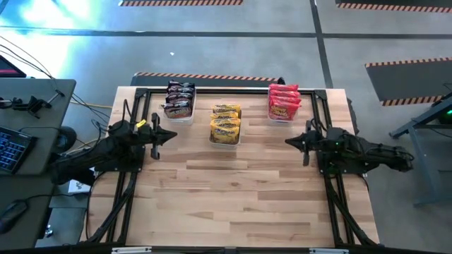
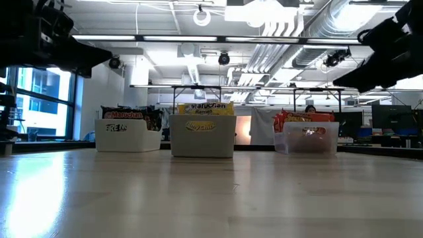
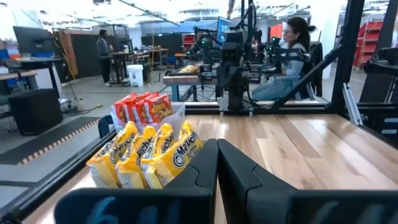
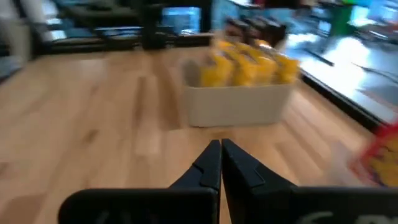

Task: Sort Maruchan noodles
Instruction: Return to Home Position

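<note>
The wooden surface (image 1: 233, 190) fills the frame's centre. The left arm (image 1: 99, 152) lies mid-left, left jaws pressed together, empty. The right arm (image 1: 360, 152) lies mid-right, right jaws likewise together. Three bins (image 2: 201, 145) line the upper edge, holding black packs (image 1: 179, 99) upper left, yellow packs (image 1: 226, 123) centre, and red packs (image 1: 284, 102) upper right.

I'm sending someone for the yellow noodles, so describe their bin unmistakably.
Three bins stand in a row along the far edge of the wooden table. The yellow packets fill the middle one, a white opaque bin. Dark packets flank it on the left, red ones on the right.
</note>
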